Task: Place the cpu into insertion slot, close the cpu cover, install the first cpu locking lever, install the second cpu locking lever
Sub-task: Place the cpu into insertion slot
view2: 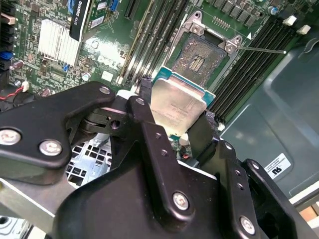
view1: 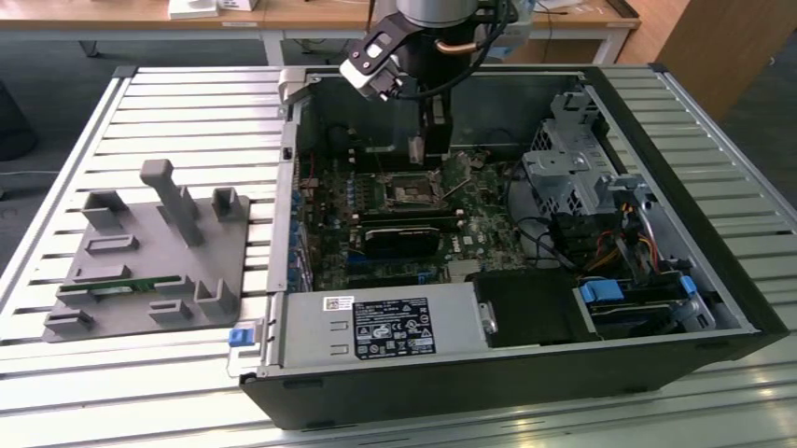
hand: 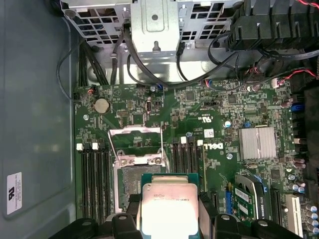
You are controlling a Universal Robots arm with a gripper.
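- the pincer (view2: 174, 110) grips the cpu (view2: 178, 102) by two opposite edges, holding it in the air just short of the insertion slot (view2: 202, 55).
- the insertion slot lies bare, so the cpu is not yet seated.
- the cpu cover (hand: 135, 130) stands raised beside the insertion slot and a locking lever (view2: 261, 50) juts free, so all four steps look undone.

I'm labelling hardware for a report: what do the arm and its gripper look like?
The gripper is matte black, built of chunky linked bars with silver screw heads. The arm is grey and black, with black cables looped beside its wrist.
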